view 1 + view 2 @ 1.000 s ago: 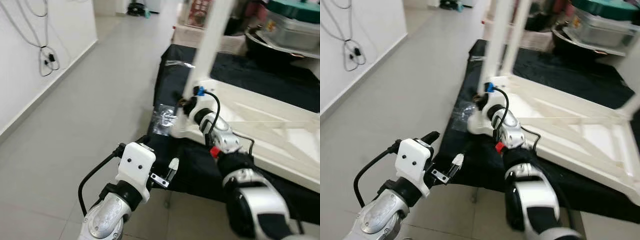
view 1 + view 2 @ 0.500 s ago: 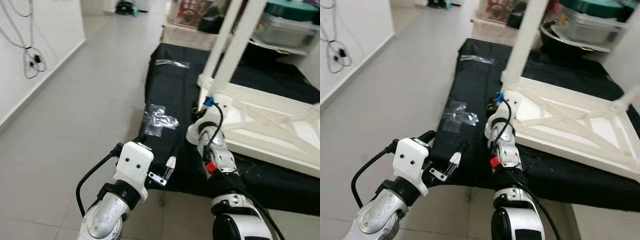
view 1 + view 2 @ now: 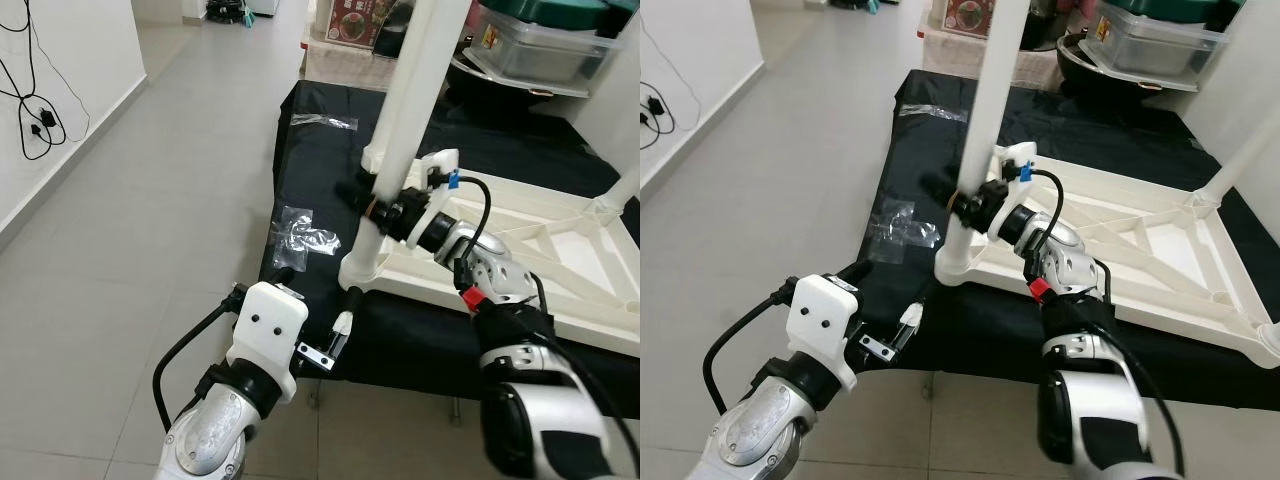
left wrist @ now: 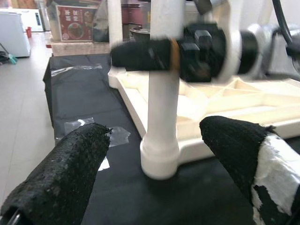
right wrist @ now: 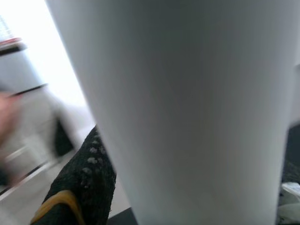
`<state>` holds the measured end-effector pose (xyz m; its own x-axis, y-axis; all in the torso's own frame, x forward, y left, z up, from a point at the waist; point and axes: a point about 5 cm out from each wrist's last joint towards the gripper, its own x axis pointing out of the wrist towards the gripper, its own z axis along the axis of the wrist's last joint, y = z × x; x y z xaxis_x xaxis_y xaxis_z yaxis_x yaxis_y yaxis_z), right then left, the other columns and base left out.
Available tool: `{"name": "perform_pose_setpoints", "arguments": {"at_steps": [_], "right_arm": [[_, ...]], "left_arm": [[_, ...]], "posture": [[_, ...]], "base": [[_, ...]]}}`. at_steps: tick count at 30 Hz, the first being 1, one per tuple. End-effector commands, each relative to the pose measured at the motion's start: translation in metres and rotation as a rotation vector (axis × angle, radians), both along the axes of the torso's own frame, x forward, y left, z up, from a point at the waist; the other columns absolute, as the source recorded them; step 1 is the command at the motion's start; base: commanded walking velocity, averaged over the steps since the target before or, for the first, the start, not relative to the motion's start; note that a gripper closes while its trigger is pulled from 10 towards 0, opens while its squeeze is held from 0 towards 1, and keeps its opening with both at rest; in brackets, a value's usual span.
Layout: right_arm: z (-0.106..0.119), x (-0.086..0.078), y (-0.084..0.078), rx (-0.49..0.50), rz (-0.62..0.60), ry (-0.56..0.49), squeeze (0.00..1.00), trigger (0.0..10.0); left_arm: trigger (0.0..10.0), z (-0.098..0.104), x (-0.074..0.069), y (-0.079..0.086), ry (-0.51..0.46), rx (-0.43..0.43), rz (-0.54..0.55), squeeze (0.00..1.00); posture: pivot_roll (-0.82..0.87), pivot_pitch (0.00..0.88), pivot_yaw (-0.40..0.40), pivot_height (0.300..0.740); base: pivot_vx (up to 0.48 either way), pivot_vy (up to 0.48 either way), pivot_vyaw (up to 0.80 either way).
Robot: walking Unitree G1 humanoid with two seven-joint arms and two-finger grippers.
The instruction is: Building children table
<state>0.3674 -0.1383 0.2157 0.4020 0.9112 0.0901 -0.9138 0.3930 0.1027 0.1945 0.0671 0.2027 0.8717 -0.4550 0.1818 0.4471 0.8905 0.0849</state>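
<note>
in the left eye view, the right tool (image 3: 372, 200) is seen clamped around the white table leg (image 3: 405, 120), low on the leg just above its socket at the near corner of the upturned white table top (image 3: 545, 245). the table top lies on a black cloth (image 3: 320, 170) spread over a raised table. a second earlier this tool was lower down at the corner, beside the socket; now it is raised and wrapped on the leg itself, which stands nearly upright. from this it is judged that the leg has been seated and is being pressed or turned home. the left tool (image 3: 345, 312) is held near the cloth's front edge, apart from the leg, as it was before. clear plastic bags (image 3: 305, 235) lie on the cloth.

in the right eye view, another fitted leg (image 3: 1235, 160) is seen at the far corner, so the build is judged to be partly done.

in the left wrist view, the left tool's fingers (image 4: 61, 173) are seen spread wide, with nothing between them; the leg's base (image 4: 160, 154) stands ahead in the gap.

in the right wrist view, the leg (image 5: 187, 108) is pressed close against one black finger (image 5: 84, 183).
</note>
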Motion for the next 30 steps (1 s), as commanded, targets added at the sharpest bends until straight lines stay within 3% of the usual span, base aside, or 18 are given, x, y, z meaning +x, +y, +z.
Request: {"name": "perform_pose_setpoints", "arguments": {"at_steps": [1, 5, 6, 10, 15, 16, 18, 19, 20, 22, 23, 24, 25, 26, 27, 30], "right_arm": [[-0.013, -0.006, 0.012, -0.025, 0.106, 0.049, 0.0, 10.0], [-0.02, -0.004, 0.018, -0.06, 0.132, 0.06, 0.0, 10.0], [-0.022, 0.001, 0.025, -0.074, 0.077, 0.047, 0.0, 0.0], [-0.019, 0.008, 0.034, -0.054, -0.017, -0.001, 0.0, 0.0], [-0.012, 0.015, 0.031, 0.004, -0.123, -0.013, 0.0, 0.0], [-0.009, 0.019, 0.027, 0.018, -0.231, -0.025, 0.0, 0.0], [-0.009, 0.019, 0.027, 0.018, -0.231, -0.025, 0.0, 0.0], [-0.008, 0.026, 0.02, 0.006, -0.422, -0.034, 0.0, 0.0], [-0.008, 0.026, 0.02, 0.006, -0.422, -0.034, 0.0, 0.0], [-0.016, 0.036, -0.012, -0.034, -0.948, 0.018, 0.0, 0.0], [-0.016, 0.036, -0.012, -0.034, -0.948, 0.018, 0.0, 0.0], [-0.03, 0.031, -0.035, -0.056, -1.231, 0.094, 0.0, 0.0], [-0.03, 0.031, -0.035, -0.056, -1.231, 0.094, 0.0, 0.0], [-0.042, 0.023, -0.048, -0.075, -1.411, 0.158, 0.0, 0.0], [-0.051, 0.015, -0.05, -0.086, -1.494, 0.2, 0.0, 0.0], [-0.055, 0.011, -0.046, -0.083, -1.527, 0.217, 0.0, 0.0]], "left_arm": [[10.0, 0.001, -0.002, -0.001, -0.004, 0.0, -0.002, 0.0], [10.0, 0.0, -0.003, -0.002, 0.001, -0.002, -0.007, 0.0], [10.0, 0.0, -0.003, -0.002, 0.002, -0.003, -0.009, 0.0], [10.0, 0.0, -0.003, -0.003, 0.002, -0.002, -0.011, 0.0], [10.0, 0.0, -0.003, -0.003, 0.001, -0.001, -0.009, 0.0], [10.0, 0.0, -0.003, -0.003, 0.0, -0.001, -0.008, 0.0], [10.0, 0.0, -0.003, -0.003, 0.0, -0.001, -0.008, 0.0], [10.0, 0.0, -0.003, -0.003, 0.0, 0.0, -0.008, 0.0], [10.0, 0.0, -0.003, -0.003, 0.0, 0.0, -0.008, 0.0], [10.0, 0.0, -0.002, -0.003, 0.0, 0.002, -0.007, 0.0], [10.0, 0.0, -0.002, -0.003, 0.0, 0.002, -0.007, 0.0], [10.0, 0.0, -0.002, -0.003, -0.001, 0.003, -0.008, 0.0], [10.0, 0.0, -0.002, -0.003, -0.001, 0.003, -0.008, 0.0], [10.0, 0.0, -0.002, -0.003, -0.002, 0.004, -0.007, 0.0], [10.0, 0.0, -0.002, -0.002, -0.003, 0.005, -0.005, 0.0], [10.0, 0.0, -0.001, -0.002, -0.004, 0.005, -0.003, 0.0]], "posture": [[0.15, 0.095, -0.145, 0.74], [0.15, 0.093, -0.145, 0.74], [0.16, 0.092, -0.146, 0.74], [0.15, 0.092, -0.146, 0.74], [0.15, 0.093, -0.147, 0.74], [0.15, 0.095, -0.145, 0.74], [0.15, 0.095, -0.145, 0.74], [0.14, 0.095, -0.146, 0.74], [0.14, 0.095, -0.146, 0.74], [0.14, 0.097, -0.143, 0.74], [0.14, 0.097, -0.143, 0.74], [0.14, 0.098, -0.144, 0.74], [0.14, 0.098, -0.144, 0.74], [0.14, 0.099, -0.143, 0.74], [0.14, 0.101, -0.142, 0.74], [0.14, 0.102, -0.14, 0.74]], "base": [[0.0, 0.0, 0.0], [0.0, 0.0, 0.0], [0.0, 0.0, 0.0], [0.0, 0.0, 0.0], [0.0, 0.0, 0.0], [0.0, 0.0, 0.0], [0.0, 0.0, 0.0], [0.0, 0.0, 0.0], [0.0, 0.0, 0.0], [0.0, 0.0, 0.0], [0.0, 0.0, 0.0], [0.0, 0.0, 0.0], [0.0, 0.0, 0.0], [0.0, 0.0, 0.0], [0.0, 0.0, 0.0], [0.0, 0.0, 0.0]]}}
